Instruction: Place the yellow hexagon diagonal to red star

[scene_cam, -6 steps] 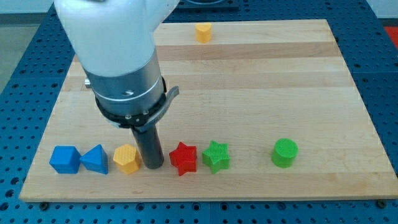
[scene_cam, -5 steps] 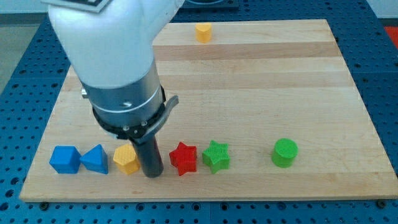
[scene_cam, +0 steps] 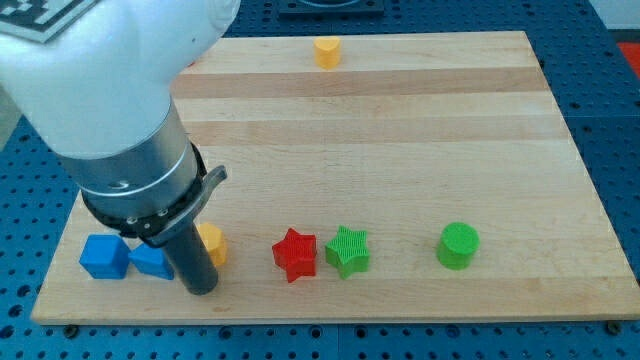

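Beside my tip [scene_cam: 201, 288] — yellow hexagon [scene_cam: 212, 243], half hidden, ridged amber plastic

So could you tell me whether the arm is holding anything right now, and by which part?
Nothing is held; the rod cannot grip. My tip stands at the left side of the yellow hexagon, partly hiding it; contact cannot be told.

My tip [scene_cam: 200, 287] now leftward, in front of the slightly shifted yellow hexagon [scene_cam: 212, 243].
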Available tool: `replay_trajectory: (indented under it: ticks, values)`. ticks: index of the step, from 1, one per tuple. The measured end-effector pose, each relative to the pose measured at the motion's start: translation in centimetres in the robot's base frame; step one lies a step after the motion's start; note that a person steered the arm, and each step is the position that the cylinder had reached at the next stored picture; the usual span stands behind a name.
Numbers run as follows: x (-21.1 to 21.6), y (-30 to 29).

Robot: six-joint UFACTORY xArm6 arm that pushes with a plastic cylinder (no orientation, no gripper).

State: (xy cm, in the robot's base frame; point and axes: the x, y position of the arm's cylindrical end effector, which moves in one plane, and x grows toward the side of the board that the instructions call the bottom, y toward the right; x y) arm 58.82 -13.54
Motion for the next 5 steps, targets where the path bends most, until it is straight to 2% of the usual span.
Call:
replay_trajectory:
  ticks: [5]
  values:
    - [-11.4, -0.1]
